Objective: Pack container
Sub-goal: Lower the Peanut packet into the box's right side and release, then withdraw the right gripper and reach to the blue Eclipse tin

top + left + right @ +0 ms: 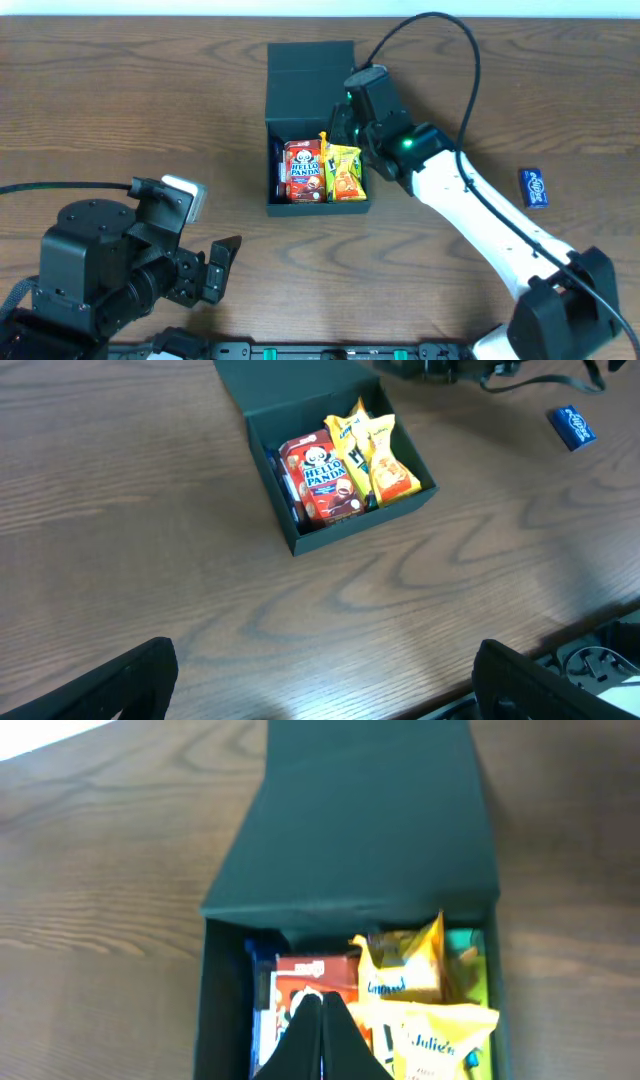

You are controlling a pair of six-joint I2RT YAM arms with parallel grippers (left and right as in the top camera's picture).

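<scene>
The container (318, 208), a dark teal-black square box, stands open at the table's middle with its flap lid (310, 80) folded back. Inside are a red Hello Panda box (303, 170) and yellow snack packets (346, 172). The container also shows in the left wrist view (365, 520) and the right wrist view (222, 1010). My right gripper (338, 125) is shut and empty, its fingertips (320, 1005) just above the Hello Panda box (300, 975) near the container's back. My left gripper (215, 270) is open and empty over bare table at the front left (325, 690).
A small blue snack packet (533, 187) lies on the wooden table to the right of the container, and shows in the left wrist view (572, 426). The right arm reaches across the table's right half. A black cable arcs above the right arm.
</scene>
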